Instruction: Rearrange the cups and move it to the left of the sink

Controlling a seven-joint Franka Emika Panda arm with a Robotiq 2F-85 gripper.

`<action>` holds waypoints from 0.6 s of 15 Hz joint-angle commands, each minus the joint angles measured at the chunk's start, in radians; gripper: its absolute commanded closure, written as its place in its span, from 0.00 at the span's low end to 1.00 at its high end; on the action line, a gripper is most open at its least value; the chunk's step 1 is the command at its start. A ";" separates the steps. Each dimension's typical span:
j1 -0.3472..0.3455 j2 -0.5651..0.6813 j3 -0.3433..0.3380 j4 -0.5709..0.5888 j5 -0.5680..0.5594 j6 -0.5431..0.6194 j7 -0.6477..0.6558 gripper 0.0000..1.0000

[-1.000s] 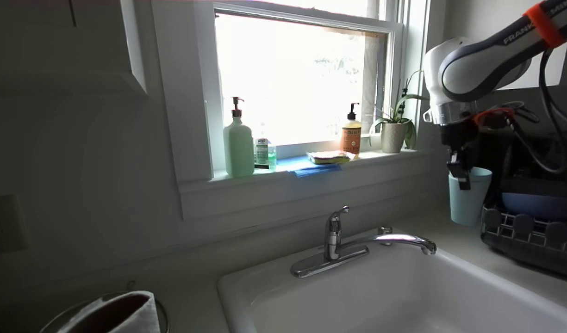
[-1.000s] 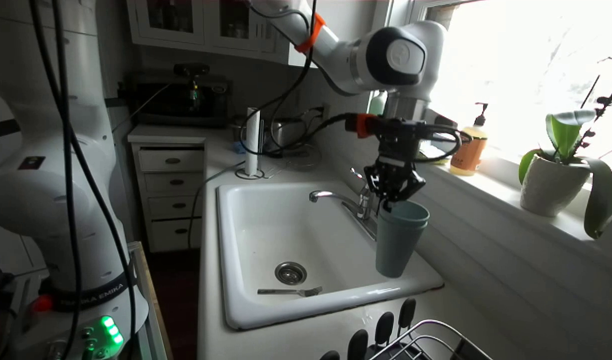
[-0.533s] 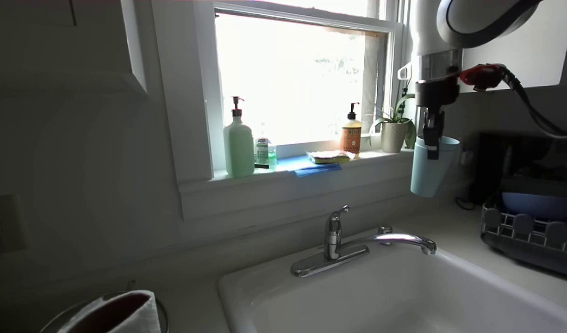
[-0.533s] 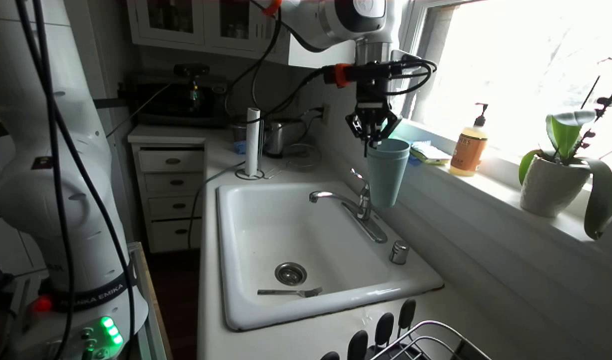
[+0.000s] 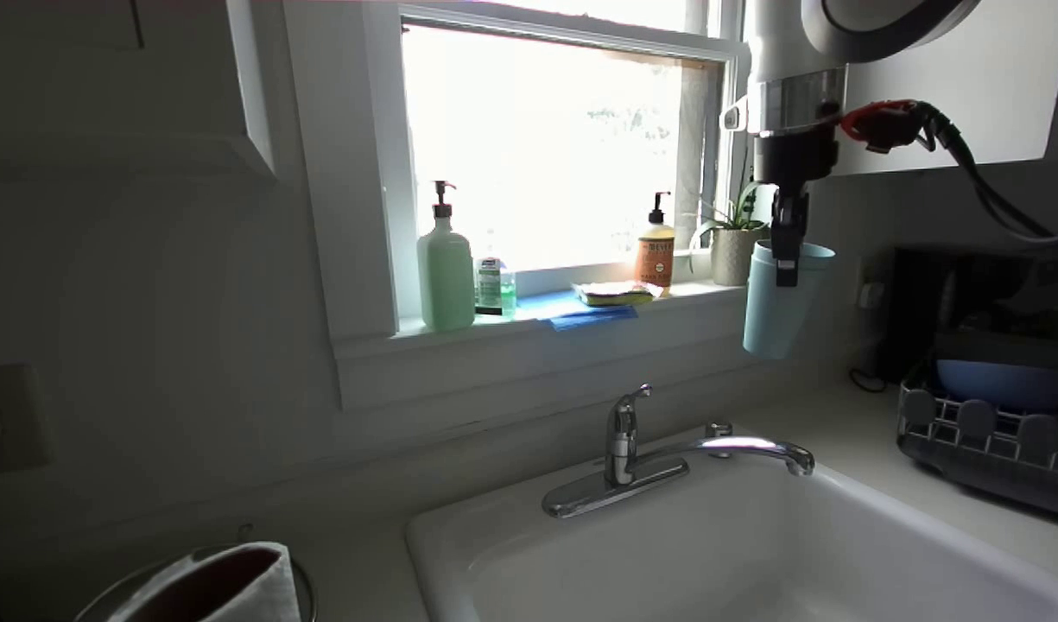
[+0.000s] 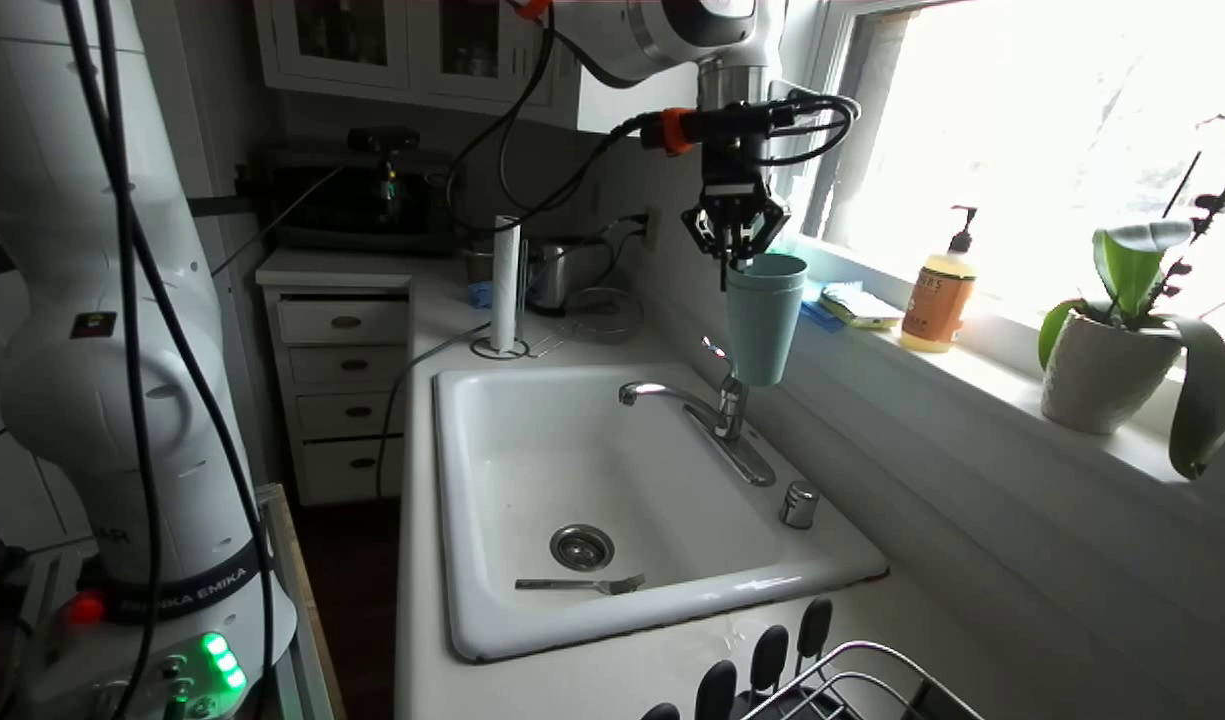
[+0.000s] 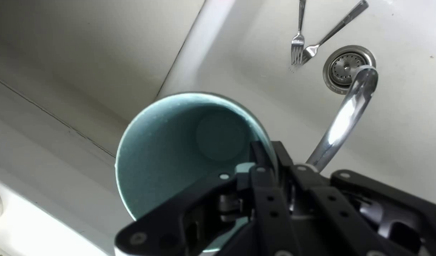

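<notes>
- Though the cup (image 6: pixel 762 325) shows in all the views, I cannot tell if it is one cup or a few stacked.
- The claw (image 7: pixel 270 151) is squeezed narrow on the cup's rim, one finger inside and one outside, and it hides part of the cup in the wrist view.
- The cup hangs in the air, higher than the sink (image 6: pixel 692 600), on the side where the faucet (image 6: pixel 730 412) is.
- In the wrist view the claw hides the foot of the faucet.
- Two forks (image 7: pixel 297 46) lie in the sink near the drain (image 7: pixel 347 67). One handle runs off the top of that view.
- On the tabletop (image 6: pixel 562 690) by one end of the sink, the dish rack (image 5: pixel 978 423) is cut off in both exterior views. The corner behind it is too dark to make out.
- On the ledge (image 6: pixel 992 370) behind the sink, an orange pump bottle (image 5: pixel 655 268) says "MEYER". Its smaller words are too tiny to read.
- Across the sink from the faucet, the robot's base (image 6: pixel 194 618) says "EMIKA". The letters before that are partly hidden.
- The cup is plain teal green, wide on top and thinner below.
- The sink is shiny white, and the faucet is shiny metal with a bent pipe.
- The plant pot (image 6: pixel 1112 370) on the ledge looks bumpy.
</notes>
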 commanded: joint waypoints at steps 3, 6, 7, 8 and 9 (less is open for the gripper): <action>0.044 0.017 0.043 0.058 0.000 0.033 -0.114 0.98; 0.086 0.037 0.085 0.103 -0.003 0.038 -0.195 0.98; 0.098 0.047 0.095 0.120 0.002 0.044 -0.229 0.98; 0.108 0.061 0.105 0.134 0.001 0.055 -0.264 0.98; 0.116 0.076 0.112 0.148 0.013 0.067 -0.305 0.98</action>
